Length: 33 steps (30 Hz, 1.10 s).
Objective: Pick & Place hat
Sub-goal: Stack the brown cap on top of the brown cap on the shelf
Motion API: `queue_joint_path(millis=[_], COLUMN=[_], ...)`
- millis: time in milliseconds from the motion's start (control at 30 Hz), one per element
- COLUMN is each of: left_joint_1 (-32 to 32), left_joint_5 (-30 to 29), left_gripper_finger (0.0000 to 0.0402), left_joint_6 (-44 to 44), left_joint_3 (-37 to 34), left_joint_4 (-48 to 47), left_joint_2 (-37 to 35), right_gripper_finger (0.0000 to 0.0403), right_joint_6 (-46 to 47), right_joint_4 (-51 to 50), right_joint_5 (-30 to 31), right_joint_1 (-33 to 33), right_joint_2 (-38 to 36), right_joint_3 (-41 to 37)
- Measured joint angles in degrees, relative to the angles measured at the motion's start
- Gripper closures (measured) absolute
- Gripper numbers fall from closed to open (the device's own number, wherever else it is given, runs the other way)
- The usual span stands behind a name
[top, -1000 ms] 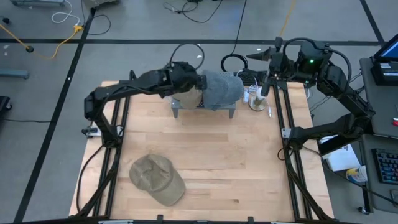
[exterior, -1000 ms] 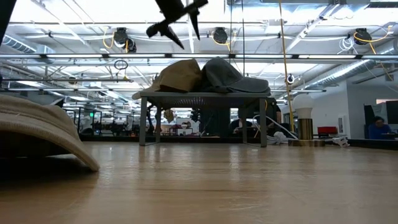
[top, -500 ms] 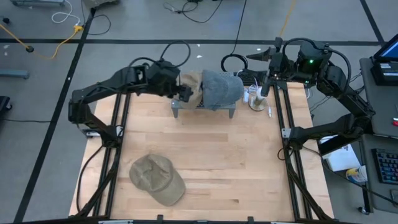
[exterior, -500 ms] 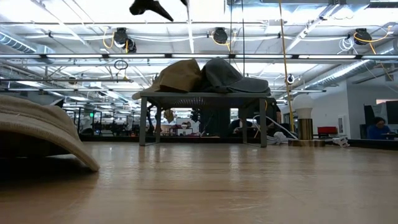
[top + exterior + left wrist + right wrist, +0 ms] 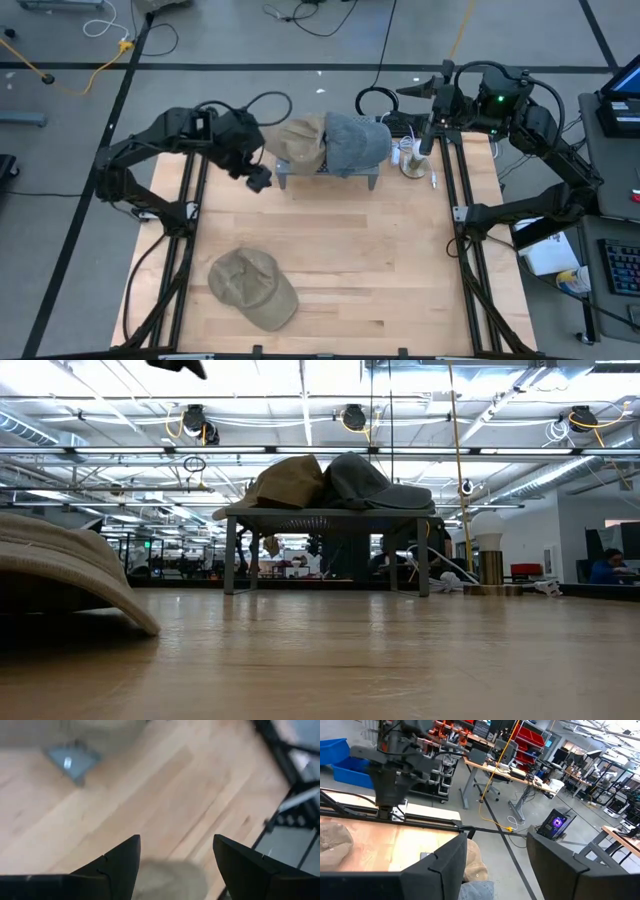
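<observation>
left gripper (image 5: 256,178) at table's 10 o'clock, fingers spread wide, holding nothing | olive cap (image 5: 252,289) at 7 o'clock, unplaced, long axis and brim toward 4 o'clock | tan cap (image 5: 300,141) and grey cap (image 5: 355,143) already on rack (image 5: 327,174) at 12 | right gripper (image 5: 422,92) parked at 1 o'clock, fingers apart, empty

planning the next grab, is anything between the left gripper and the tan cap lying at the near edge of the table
Nothing visible. The open left gripper hangs beside the small grey metal stand, and only bare wooden tabletop separates it from the olive-tan cloth cap. The tan and grey hats on the stand sit off that path.
</observation>
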Motion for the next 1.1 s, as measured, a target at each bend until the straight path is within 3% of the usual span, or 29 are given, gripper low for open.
queue_joint_path(millis=[333, 500, 733, 1100], left_joint_1=[-4.1, -5.8, -12.2, -24.3], left_joint_5=[1.1, 6.7, 4.9, -0.5], left_gripper_finger=[0.0147, 0.0147, 0.0147, 0.0147], left_joint_6=[-2.1, -6.7, -14.2, -32.4], left_joint_3=[-0.1, -0.1, -2.0, -12.2], left_joint_4=[-9.1, -9.8, -10.3, -9.8], left_joint_2=[-0.8, -0.9, -0.9, -0.5], right_gripper_finger=[0.0204, 0.0204, 0.0204, 0.0204], right_joint_6=[0.0, 0.2, 7.9, 9.0], right_joint_4=[0.0, 0.0, -1.6, -7.4], right_joint_5=[0.0, 0.0, 0.0, 0.0], right_joint_1=[0.0, 0.0, 0.0, 0.0], right_joint_2=[0.0, 0.0, 0.0, 0.0], right_joint_3=[0.0, 0.0, 0.0, 0.0])
